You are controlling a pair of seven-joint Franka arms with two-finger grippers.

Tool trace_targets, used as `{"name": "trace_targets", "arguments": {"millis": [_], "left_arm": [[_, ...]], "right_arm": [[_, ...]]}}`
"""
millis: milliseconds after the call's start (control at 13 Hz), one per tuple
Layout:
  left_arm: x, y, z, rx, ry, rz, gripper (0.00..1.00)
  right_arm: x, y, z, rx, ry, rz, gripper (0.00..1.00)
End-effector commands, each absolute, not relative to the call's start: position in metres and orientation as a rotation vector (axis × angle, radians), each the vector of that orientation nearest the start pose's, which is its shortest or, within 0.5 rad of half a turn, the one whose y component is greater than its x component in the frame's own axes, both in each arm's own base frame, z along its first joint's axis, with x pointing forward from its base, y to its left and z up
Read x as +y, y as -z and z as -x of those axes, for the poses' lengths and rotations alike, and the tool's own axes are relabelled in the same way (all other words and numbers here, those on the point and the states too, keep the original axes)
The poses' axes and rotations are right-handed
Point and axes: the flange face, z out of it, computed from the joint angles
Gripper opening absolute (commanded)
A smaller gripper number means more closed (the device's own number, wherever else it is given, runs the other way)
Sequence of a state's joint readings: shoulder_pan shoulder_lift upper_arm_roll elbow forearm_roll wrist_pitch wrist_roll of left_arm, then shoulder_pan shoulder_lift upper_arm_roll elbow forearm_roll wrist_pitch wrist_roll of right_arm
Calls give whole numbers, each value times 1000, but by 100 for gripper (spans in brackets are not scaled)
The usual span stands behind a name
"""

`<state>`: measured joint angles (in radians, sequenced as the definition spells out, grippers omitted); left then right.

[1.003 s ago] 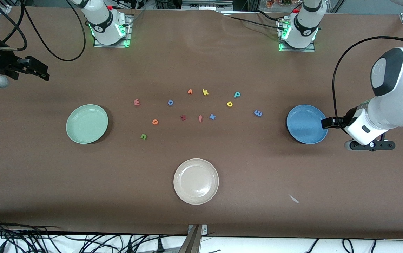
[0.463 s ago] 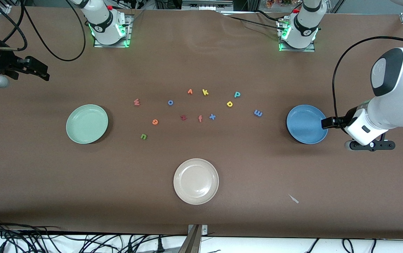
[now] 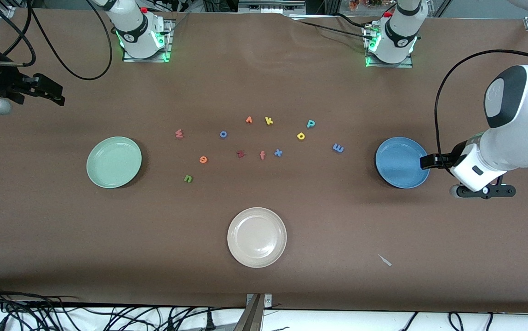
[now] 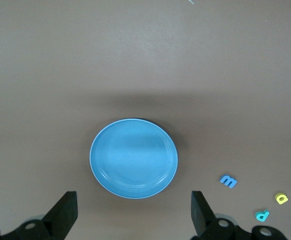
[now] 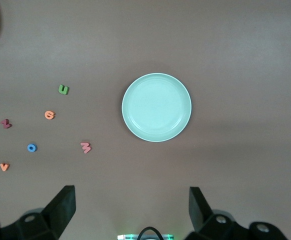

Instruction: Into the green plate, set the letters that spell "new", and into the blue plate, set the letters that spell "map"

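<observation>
Letters for both words lie loose on the brown surface (image 3: 61, 220), none in a plate yet, so the task stands at its very start. Working across the front view from the right arm's end: right gripper (image 5: 130, 210) hangs high over the surface beside the green plate (image 3: 114, 162), fingers (image 5: 63, 205) spread wide, empty. Green plate bare. Next the pinkish "w" (image 3: 179, 134), green "n" (image 3: 188, 178), orange "e" (image 3: 203, 159); then decoys mid-surface. Further along, yellow "a" (image 3: 301, 136), teal "p" (image 3: 311, 123), blue "m" (image 3: 337, 147), then the blue plate (image 3: 401, 162), also bare. Left gripper (image 4: 133, 212) hovers above that plate's edge, fingers (image 4: 200, 207) spread, holding nothing. Likely next: either arm descends onto its nearest letter; tiny flat foam calls for a low, well-centred pinch.
</observation>
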<state>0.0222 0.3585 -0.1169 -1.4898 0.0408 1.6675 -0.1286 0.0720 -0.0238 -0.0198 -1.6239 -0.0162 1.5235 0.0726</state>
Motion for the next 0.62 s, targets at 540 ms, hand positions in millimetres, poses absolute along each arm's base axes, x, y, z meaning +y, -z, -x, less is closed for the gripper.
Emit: {"name": "trace_targets", "arguments": {"millis": [540], "left_arm": [[-61,-443,-647,-29,-315,3117,100]], "right_arm": [[28,-615,-538,20,-119,3171,100]]}}
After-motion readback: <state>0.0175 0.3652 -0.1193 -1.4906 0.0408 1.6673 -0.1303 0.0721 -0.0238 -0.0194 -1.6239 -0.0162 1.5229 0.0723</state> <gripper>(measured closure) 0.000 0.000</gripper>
